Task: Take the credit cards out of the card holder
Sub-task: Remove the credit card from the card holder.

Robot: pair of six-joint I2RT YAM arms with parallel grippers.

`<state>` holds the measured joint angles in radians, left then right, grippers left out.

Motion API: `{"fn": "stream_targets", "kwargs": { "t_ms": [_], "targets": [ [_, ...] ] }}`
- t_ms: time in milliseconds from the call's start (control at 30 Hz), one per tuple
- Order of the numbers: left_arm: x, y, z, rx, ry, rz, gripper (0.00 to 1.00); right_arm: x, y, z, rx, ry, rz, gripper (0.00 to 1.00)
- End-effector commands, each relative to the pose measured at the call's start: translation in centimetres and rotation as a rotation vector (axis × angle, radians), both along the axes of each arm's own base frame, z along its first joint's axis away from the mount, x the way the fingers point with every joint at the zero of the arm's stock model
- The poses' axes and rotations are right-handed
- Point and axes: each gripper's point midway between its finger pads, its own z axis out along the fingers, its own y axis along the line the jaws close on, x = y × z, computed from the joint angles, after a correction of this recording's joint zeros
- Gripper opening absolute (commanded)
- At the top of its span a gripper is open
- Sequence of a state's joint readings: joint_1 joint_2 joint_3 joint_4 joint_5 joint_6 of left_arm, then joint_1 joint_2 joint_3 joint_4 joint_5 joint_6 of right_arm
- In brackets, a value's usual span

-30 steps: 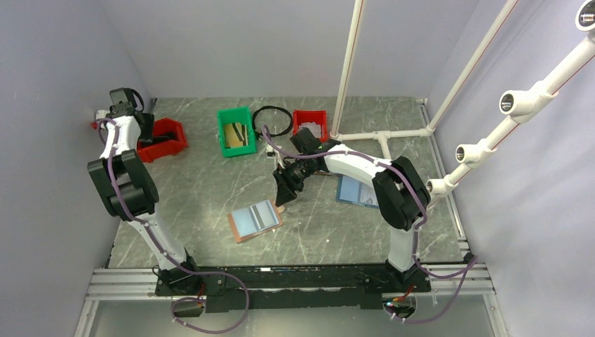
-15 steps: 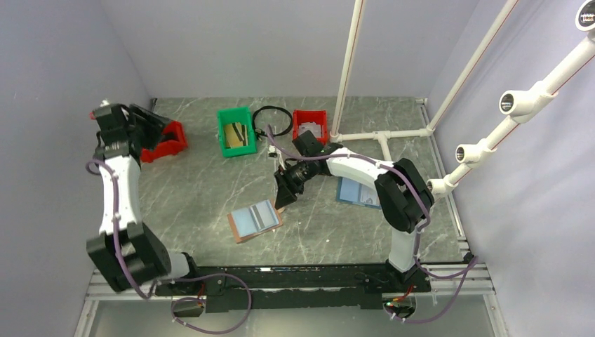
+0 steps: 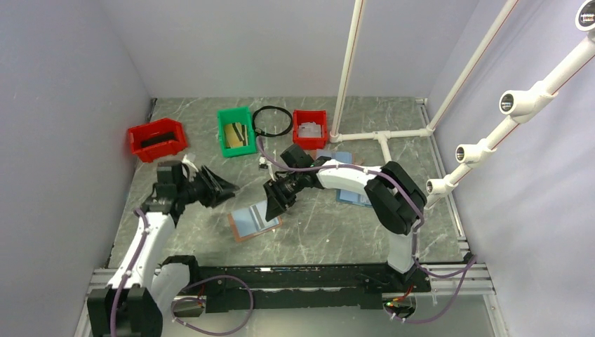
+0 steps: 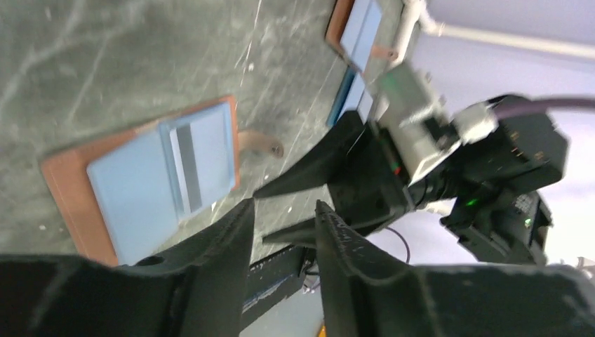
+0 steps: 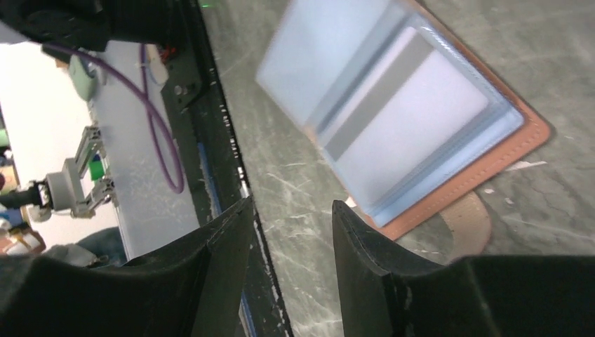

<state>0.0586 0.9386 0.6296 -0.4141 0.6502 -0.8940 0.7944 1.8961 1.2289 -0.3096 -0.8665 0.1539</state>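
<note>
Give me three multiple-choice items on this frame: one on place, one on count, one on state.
1. Where is the card holder? A flat on the table; B hanging in the air; C leaning on the back wall.
2. How many red bins are there? A one; B two; C three.
3. The card holder is: A open, pale blue pages up; B shut; C folded back, cover up.
Key: 1 A, it lies on the marbled surface; 2 B, one at far left, one further right; 3 A, the right wrist view shows its pages and a striped card in a pocket.
</note>
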Motion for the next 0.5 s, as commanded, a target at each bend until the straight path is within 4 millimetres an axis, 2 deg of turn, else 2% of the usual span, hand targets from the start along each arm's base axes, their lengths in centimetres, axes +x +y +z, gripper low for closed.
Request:
{"fn": "stream_targets", "kwargs": {
  "t_ms": [0,133,300,467],
  "targets": [
    [-1.7,-2.3,-1.5,-0.089,0.013,0.007,0.38,2.0,0.6,-1.6,-0.069,-0.016,-0.102,0.47],
    [-2.7,-4.0,-4.1,-0.119,0.040,-0.005,0.34,2.3,0.5,-3.1,-0.112,-0.002,-0.117,0.46],
    [-2.6,-5.3,-6.3,-0.134,0.059,-0.020,0.29,2.8,0.8,-3.6,-0.130,-0.001,-0.123,0.45],
    [-3.0,-5.8,-8.8,-0.077,0.137,-0.050,0.27,2.9,0.7,-4.2,-0.147,-0.002,-0.131,0.44]
  ]
}}
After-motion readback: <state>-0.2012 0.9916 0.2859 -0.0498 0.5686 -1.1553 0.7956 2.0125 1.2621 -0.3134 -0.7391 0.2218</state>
